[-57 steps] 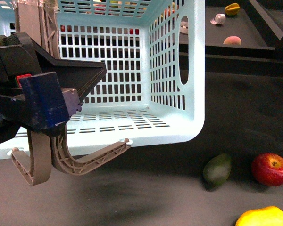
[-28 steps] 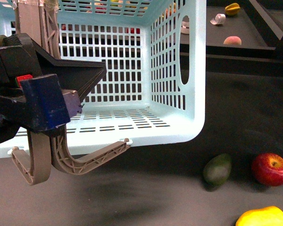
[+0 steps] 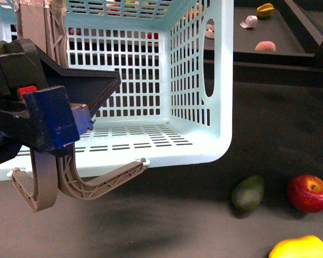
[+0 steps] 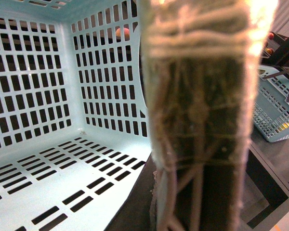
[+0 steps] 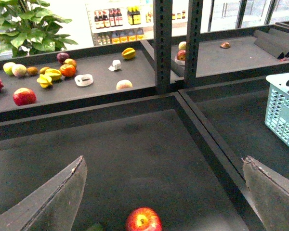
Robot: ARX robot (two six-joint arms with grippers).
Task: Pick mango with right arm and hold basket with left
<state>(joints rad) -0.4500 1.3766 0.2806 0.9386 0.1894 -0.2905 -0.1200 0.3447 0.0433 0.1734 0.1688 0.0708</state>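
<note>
The light turquoise basket (image 3: 199, 80) hangs tilted over the dark table, its open side toward the front camera. My left gripper (image 3: 64, 134) is shut on one of its grey-brown handles (image 3: 43, 183). That handle (image 4: 202, 120) fills the left wrist view, with the slotted basket floor (image 4: 48, 192) beside it. The yellow mango (image 3: 299, 248) lies at the lower right edge of the front view, partly cut off. My right gripper (image 5: 164, 192) is open above the table, fingers (image 5: 48, 202) wide apart. The mango does not show in the right wrist view.
A red apple (image 3: 309, 193) and a dark green fruit (image 3: 248, 193) lie near the mango; the apple (image 5: 143, 220) sits below the right gripper. A back shelf (image 5: 96, 91) holds several fruits. A shelf post (image 5: 163, 43) and a second basket (image 5: 284, 110) stand to the right.
The basket and my left gripper have drifted a few pixels; nothing else has moved.
</note>
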